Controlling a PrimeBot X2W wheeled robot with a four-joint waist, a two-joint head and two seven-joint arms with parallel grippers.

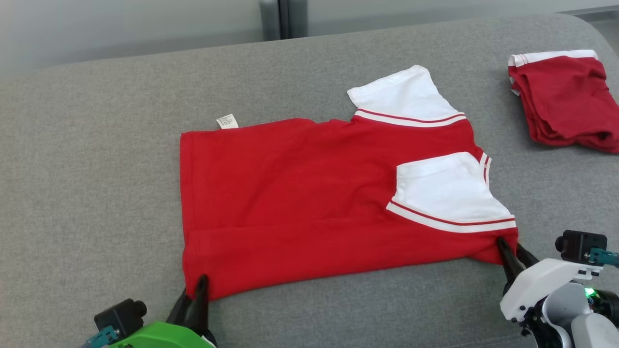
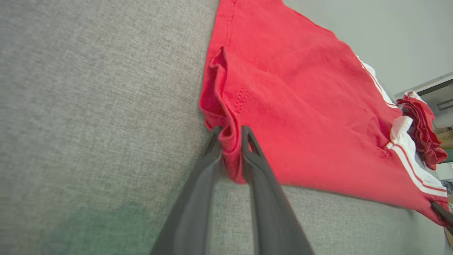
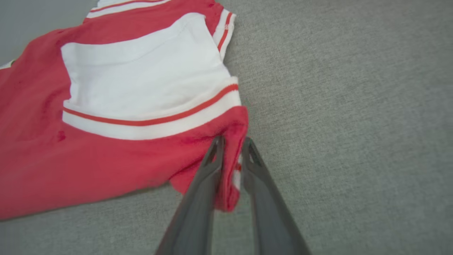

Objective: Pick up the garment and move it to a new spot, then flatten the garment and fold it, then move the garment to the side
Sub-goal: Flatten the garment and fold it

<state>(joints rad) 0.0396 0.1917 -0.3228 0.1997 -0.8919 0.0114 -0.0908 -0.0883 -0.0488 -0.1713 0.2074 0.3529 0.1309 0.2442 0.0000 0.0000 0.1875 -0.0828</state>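
Shirt [image 1: 290, 203] lies flat mid-frame on the gray cushion [image 1: 96, 169]. Left end effector [image 1: 193, 287] and right end effector [image 1: 510, 244] are each barely parted around a lower corner, and it's hard to tell if they're actually pinching. It's light, floppy stuff, so corners look like the best grab.

It looks like a plain test room or lab, not a home. The bench [image 1: 96, 169] is a wide slab with rounded corners, wrapped in grey woven fabric. It stands before a bare, pale wall [image 1: 121, 29] broken by one dark upright strip [image 1: 284, 19]. A red-and-white shirt [image 1: 290, 203] lies spread on it, with a folded red garment [image 1: 566, 101] well apart. Past the bench's end I make out blurred shapes, perhaps boxes [image 2: 446, 138] under a pale ledge [image 2: 433, 86].
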